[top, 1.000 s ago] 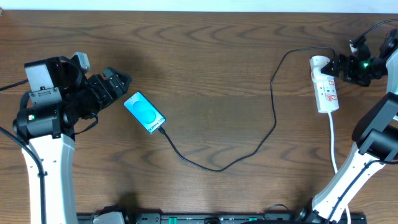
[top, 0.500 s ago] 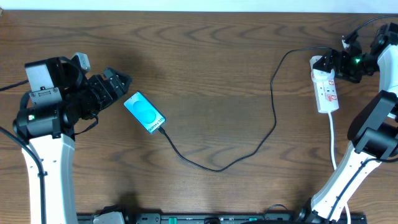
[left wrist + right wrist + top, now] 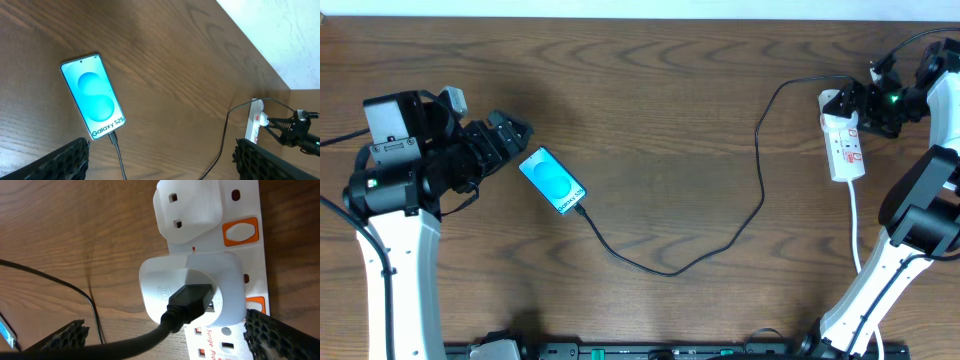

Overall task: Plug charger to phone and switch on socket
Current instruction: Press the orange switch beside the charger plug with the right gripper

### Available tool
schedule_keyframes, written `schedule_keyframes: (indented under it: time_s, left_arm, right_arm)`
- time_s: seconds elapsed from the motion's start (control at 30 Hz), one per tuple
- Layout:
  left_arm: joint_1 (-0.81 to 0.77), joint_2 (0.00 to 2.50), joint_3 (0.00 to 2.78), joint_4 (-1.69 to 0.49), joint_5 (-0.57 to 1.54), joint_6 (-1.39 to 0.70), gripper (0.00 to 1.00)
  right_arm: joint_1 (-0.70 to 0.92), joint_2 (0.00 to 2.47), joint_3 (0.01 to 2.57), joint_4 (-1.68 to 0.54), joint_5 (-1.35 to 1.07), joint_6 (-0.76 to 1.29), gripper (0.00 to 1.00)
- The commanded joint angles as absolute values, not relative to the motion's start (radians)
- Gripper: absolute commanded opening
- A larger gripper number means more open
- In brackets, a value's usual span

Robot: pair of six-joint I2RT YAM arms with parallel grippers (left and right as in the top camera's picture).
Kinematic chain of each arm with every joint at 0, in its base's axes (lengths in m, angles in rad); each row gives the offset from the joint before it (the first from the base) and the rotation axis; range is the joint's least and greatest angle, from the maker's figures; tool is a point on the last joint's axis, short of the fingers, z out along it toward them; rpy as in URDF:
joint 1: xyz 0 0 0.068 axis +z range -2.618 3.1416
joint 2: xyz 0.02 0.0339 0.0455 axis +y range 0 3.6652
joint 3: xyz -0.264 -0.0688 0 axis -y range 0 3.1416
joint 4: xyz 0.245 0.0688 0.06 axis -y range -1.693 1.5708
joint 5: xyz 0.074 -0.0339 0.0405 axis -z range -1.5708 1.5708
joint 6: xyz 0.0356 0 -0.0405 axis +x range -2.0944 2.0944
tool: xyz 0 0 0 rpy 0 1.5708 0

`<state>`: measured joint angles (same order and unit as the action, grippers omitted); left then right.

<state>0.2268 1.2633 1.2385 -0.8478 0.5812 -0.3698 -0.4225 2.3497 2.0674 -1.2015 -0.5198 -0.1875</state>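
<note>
The thin black charger cable (image 3: 670,270) loops nearest across the dark wooden table (image 3: 650,80). Its small tip is plugged into the near-right end of the cyan-screened rectangular phone (image 3: 552,180), which lies flat left of centre. Just left of the phone hangs the left gripper (image 3: 518,130), its 2 fingers spread wide, holding nothing. Far right lies the narrow white power strip (image 3: 847,150) with orange switches (image 3: 240,231). The cable's other end enters a white adapter (image 3: 190,292) seated in the strip. The right gripper (image 3: 855,103) hovers over the strip's far end, spread fully, empty.
</note>
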Motion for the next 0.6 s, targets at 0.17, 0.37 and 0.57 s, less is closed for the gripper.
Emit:
schedule_keyframes:
  time_s: [0.17,0.37,0.57]
  left_arm:
    - [0.230,1.274,1.241,-0.855,0.591,-0.374,0.93]
    - [0.230,1.274,1.241,-0.854,0.591,-0.375,0.93]
    - [0.230,1.274,1.241,-0.853,0.591,-0.375,0.93]
  right_arm:
    - [-0.418,2.352,2.079,-1.212,-0.500,-0.176,0.99]
    - [-0.418,2.357,2.079,-1.216,-0.476,-0.175,0.99]
    - [-0.417,2.359,2.077,-1.216,-0.477,-0.172,0.99]
